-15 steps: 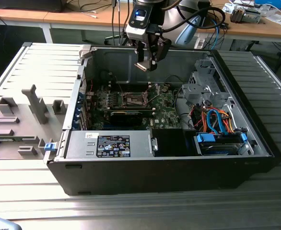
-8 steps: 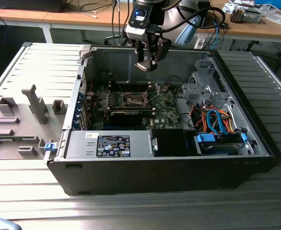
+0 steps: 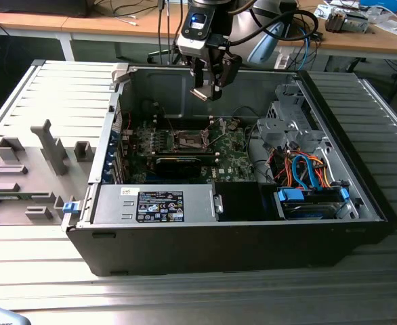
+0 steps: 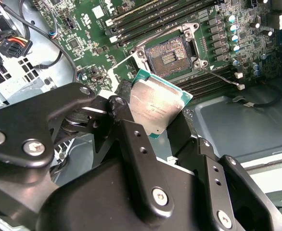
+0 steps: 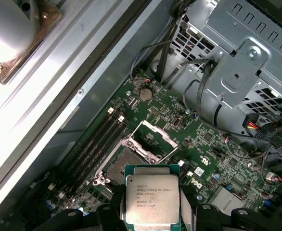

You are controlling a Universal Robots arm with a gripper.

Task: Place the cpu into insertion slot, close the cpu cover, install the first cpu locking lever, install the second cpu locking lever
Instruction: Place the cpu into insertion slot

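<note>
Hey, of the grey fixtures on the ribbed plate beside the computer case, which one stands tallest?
The cross-shaped post; it rises well above the low blocks around it.

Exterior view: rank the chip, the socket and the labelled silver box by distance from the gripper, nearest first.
1. Chip: held in the gripper, above the open case.
2. Socket: down inside the case, below the gripper.
3. Silver box: along the case's front wall, toward the exterior view's left.
</note>
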